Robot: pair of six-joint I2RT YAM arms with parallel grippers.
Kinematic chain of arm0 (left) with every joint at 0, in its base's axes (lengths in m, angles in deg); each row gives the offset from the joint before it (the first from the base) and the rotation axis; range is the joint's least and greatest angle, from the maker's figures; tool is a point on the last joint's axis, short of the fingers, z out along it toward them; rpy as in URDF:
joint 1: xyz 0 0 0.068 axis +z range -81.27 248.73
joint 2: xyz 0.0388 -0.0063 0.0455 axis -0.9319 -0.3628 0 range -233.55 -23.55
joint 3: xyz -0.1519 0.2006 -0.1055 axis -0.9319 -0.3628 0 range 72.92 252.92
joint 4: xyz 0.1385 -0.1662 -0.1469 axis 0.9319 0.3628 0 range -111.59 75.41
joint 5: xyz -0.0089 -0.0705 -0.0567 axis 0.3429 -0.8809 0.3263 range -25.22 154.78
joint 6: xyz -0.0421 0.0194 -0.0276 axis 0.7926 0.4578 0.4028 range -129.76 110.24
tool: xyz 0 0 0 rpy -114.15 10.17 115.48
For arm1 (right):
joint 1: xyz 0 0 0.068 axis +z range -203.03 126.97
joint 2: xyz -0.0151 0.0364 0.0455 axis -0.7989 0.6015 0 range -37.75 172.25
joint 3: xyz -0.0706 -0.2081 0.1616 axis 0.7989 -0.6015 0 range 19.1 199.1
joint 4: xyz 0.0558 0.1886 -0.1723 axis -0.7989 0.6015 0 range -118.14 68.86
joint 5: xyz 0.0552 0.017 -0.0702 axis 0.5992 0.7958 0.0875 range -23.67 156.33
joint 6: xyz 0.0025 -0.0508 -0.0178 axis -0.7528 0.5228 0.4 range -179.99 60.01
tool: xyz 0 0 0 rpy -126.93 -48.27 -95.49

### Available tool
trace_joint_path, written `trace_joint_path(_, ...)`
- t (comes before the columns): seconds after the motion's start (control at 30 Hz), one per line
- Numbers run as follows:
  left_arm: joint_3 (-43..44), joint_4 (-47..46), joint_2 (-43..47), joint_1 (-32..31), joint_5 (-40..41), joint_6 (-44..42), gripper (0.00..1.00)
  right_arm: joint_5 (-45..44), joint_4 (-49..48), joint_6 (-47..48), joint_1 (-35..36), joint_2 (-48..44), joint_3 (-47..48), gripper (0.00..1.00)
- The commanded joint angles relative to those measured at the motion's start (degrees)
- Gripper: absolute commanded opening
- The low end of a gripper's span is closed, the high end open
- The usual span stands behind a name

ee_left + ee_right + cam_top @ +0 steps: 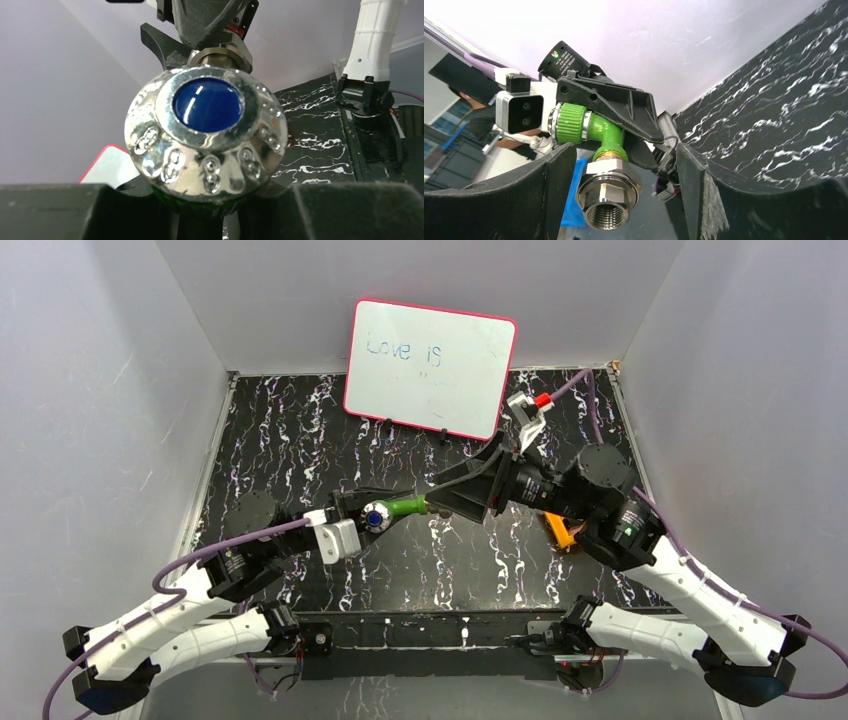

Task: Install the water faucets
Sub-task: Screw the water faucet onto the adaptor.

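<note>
small green plastic tap [405, 507], with round blue-and-silver knob [207, 132] and silver threaded hexagonal end fitting [608, 197], held in the air above the middle of the black marbled table [300, 440], between the two arms. left hand [207, 214]: clamped on the green body near the knob; in the right wrist view one of its black fingers lies across the elbow of the tap. right hand [624, 170]: fingers apart, one on either side of the end fitting. one finger is just beside the hexagon and the other is clear of it, so there is no grip there now. white board with pink rim [430, 365]: at the far edge of the table, well apart.

the step in hand appears to be the right hand letting go of the fitting to grip it again. to do it well, centre the hexagon between the fingers first, close on two opposite flats rather than on corners, and keep the wrist in line with the thread. the left hand serves as a firm counter-hold. a lopsided close would likely push the tap askew in that hold.
</note>
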Motion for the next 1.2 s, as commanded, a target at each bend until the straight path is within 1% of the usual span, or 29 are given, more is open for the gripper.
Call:
trace_joint_path(0.0,0.60,-4.79,1.28,-0.20,-0.86,5.01,0.00,-2.84,-14.72,7.23,0.21,-4.04,-2.92,0.81)
trace_joint_path(0.07,0.37,-5.24,1.74,-0.16,0.28,8.37,0.00,-2.02,-16.65,11.04,0.24,-5.02,-3.05,0.82)
trace_joint_path(0.17,0.75,-4.99,2.07,-0.14,1.97,14.57,0.00,-0.13,-16.64,21.30,0.25,-6.70,-2.41,0.83)
trace_joint_path(0.23,1.88,-3.86,1.80,-0.15,3.55,21.74,0.00,2.36,-16.96,28.87,0.28,-8.00,-2.68,0.83)
trace_joint_path(0.3,4.12,-0.82,0.94,-0.15,3.98,27.27,0.00,6.17,-16.49,37.90,0.22,-8.95,-2.97,0.83)
trace_joint_path(0.37,6.37,2.26,-0.42,-0.15,3.62,32.51,0.00,10.00,-14.16,46.39,0.24,-9.97,-2.75,0.84)
trace_joint_path(0.43,7.25,3.23,-1.29,-0.14,2.41,36.90,0.00,11.66,-12.41,53.37,0.25,-10.77,-2.90,0.85)
trace_joint_path(0.5,6.94,3.07,-1.66,-0.15,1.37,40.72,0.00,12.50,-10.55,57.99,0.24,-10.96,-2.25,0.86)
trace_joint_path(0.57,6.31,2.50,-1.68,-0.15,0.77,43.60,0.00,14.49,-6.50,62.31,0.28,-10.17,-0.20,0.87)
trace_joint_path(0.73,5.47,1.58,-1.12,-0.15,0.27,47.81,0.00,16.08,5.20,72.46,0.23,-8.13,4.34,0.86)
trace_joint_path(0.93,7.53,5.64,-1.99,-0.15,-0.31,48.81,0.00,16.81,14.49,81.95,0.28,-6.66,7.15,0.85)
trace_joint_path(1.0,8.00,6.45,-2.50,-0.15,-0.76,49.21,0.00,16.75,16.11,84.17,0.24,-6.25,7.45,0.84)
trace_joint_path(1.17,8.24,6.44,-3.55,-0.14,-0.78,50.21,0.00,17.03,14.28,86.50,0.29,-6.19,6.05,0.82)
